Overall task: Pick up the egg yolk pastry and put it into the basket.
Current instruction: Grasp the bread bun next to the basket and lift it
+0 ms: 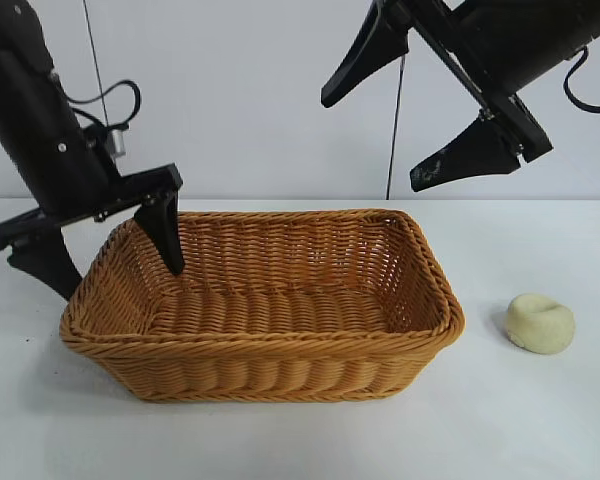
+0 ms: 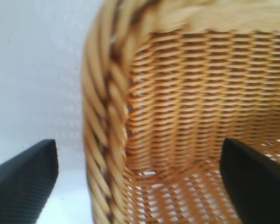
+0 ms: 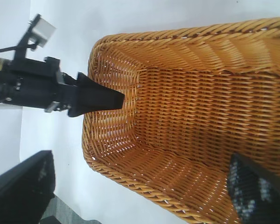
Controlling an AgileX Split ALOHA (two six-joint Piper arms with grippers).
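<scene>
- The basket (image 1: 270, 305) stands on the white desk (image 1: 540, 420), a little toward the desk's left side as the outside camera sees it, its long side facing that camera.
- Its woven floor and sloping walls show bare in the outside view and in both wrist views; nothing lies inside.
- The egg yolk pastry (image 1: 540, 323) sits on the desk outside the basket, off the basket's right end and toward the desk's right edge, apart from the wicker and with its dimple upward.
- The left gripper (image 1: 105, 255) hangs at the basket's left end, pointing steeply down.
- Its jaws stand wide apart and straddle the braided rim: one finger (image 1: 163, 235) reaches down inside the basket along the left wall, the other is outside, above the desk.
- The left wrist view (image 2: 140, 182) confirms this, with the rim running between the two dark fingers and nothing gripped between them.
- The right gripper (image 1: 415, 120) is high above the basket's right far corner, tilted downward toward the basket.
- Its jaws are also spread wide, with nothing between them.
- It is well clear of both the basket rim and the pastry.
- In the right wrist view (image 3: 144, 191) the basket's interior fills much of the frame and the left gripper's finger shows against the far end wall.
</scene>
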